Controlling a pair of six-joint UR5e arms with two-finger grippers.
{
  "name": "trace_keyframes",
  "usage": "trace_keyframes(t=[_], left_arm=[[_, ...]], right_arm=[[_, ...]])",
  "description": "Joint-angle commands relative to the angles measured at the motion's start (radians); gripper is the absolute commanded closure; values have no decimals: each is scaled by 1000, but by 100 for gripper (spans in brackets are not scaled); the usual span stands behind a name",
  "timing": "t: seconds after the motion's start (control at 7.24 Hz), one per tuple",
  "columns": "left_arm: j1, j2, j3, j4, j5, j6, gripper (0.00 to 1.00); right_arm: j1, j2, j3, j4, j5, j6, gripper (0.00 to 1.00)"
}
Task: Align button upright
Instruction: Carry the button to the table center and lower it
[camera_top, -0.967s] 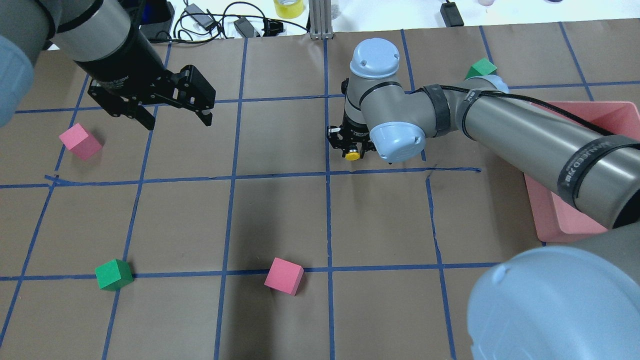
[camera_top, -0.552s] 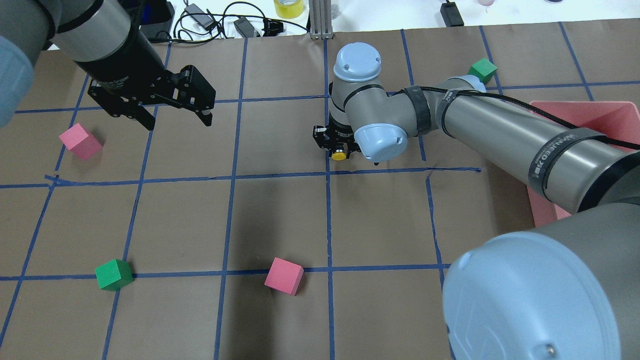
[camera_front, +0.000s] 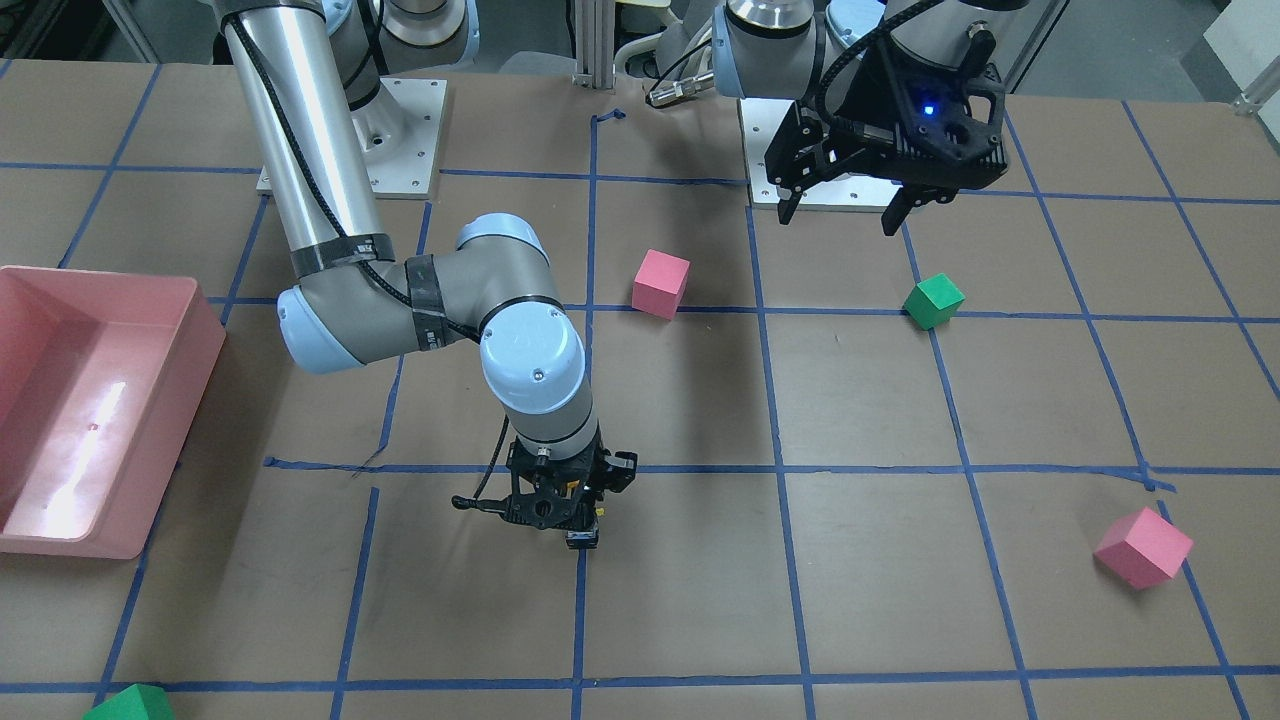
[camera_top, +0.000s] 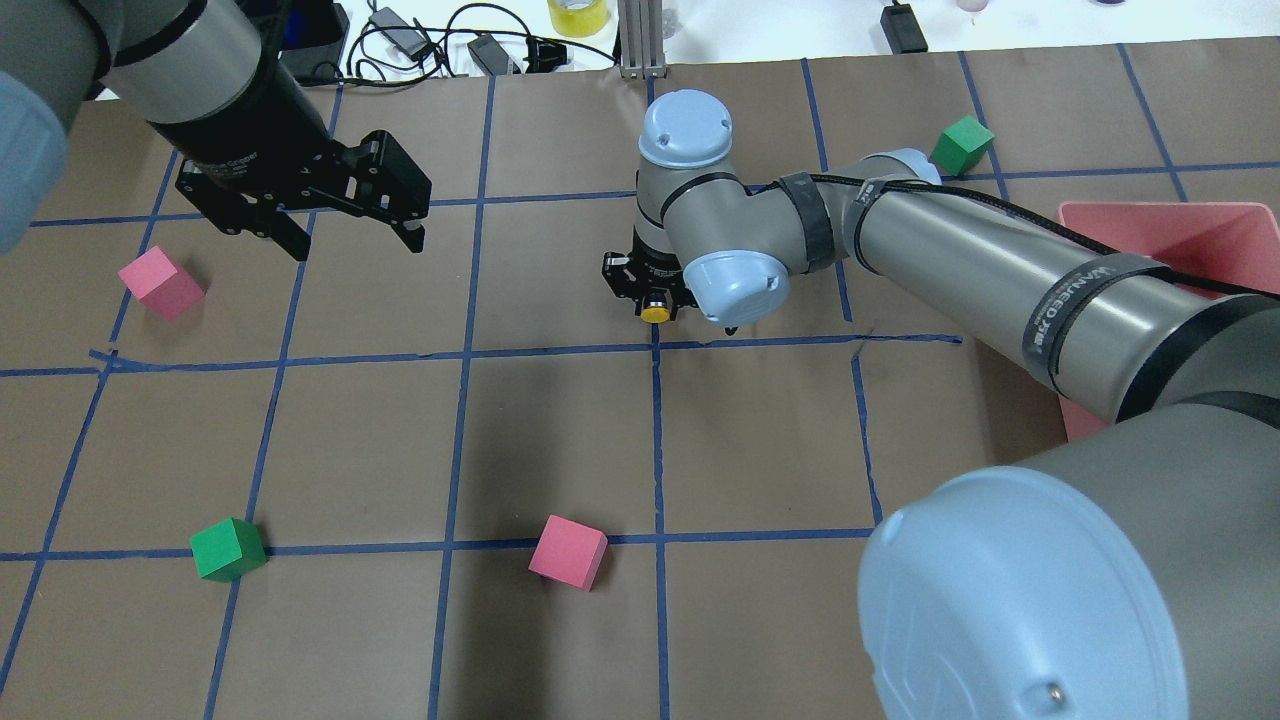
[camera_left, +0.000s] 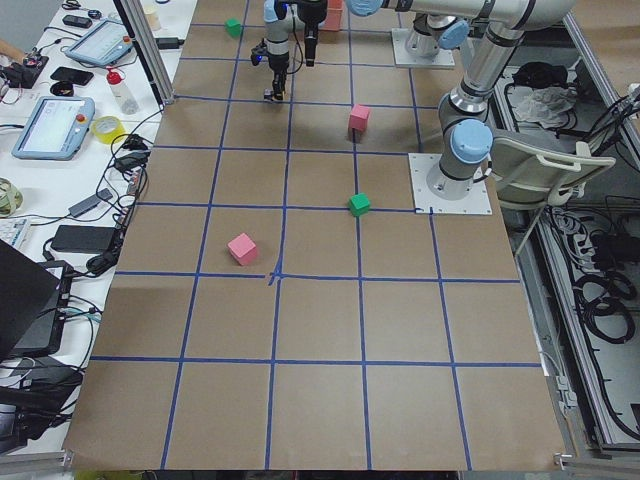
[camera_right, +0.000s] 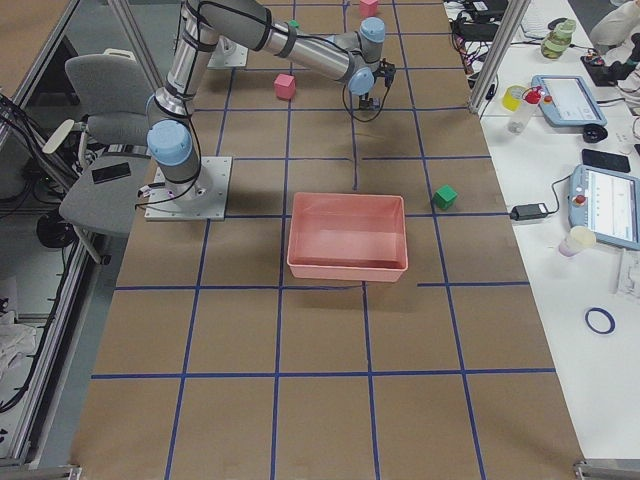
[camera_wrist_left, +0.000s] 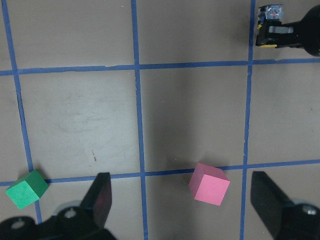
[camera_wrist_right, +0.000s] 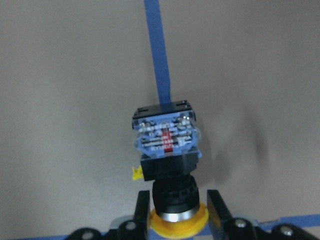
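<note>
Landmark for this entry: the tape crossing (camera_top: 656, 347) on the brown paper table (camera_top: 560, 430).

Far left of the crossing: a matte pink cube (camera_top: 160, 283), sharp-edged. My left gripper (camera_top: 358, 240), black metal, hangs left of the crossing and beyond it. Its fingers are spread wide with nothing between them. Left of the crossing on my near side: a green cube (camera_top: 228, 549). A second pink cube (camera_top: 567, 552) sits on the near side, slightly left.

Just past the crossing, over the tape line running away from me: the button (camera_wrist_right: 167, 150). My right gripper (camera_wrist_right: 179, 197) points down and pinches its cap by the sides. The cap is round, glossy and yellow, the body black. The contact block is boxy, bluish-grey, with small screws. Long axis looks about level, along that tape line: cap toward my base, block away. Not upright. Contact with the paper: cannot tell.

Right of the crossing and beyond it: another green cube (camera_top: 962, 143). Far right: a pink plastic tray (camera_top: 1215, 245), smooth, rectangular, with sloped walls.
</note>
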Motion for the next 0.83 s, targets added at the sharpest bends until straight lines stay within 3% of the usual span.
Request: trace_keyframes(t=[0.0, 0.69], left_arm=[[0, 0, 0, 0, 0, 0, 0], [0, 11, -17, 1, 0, 0, 0]], right_arm=[[22, 16, -7, -1, 2, 24, 100], [24, 25, -7, -1, 28, 26, 100]])
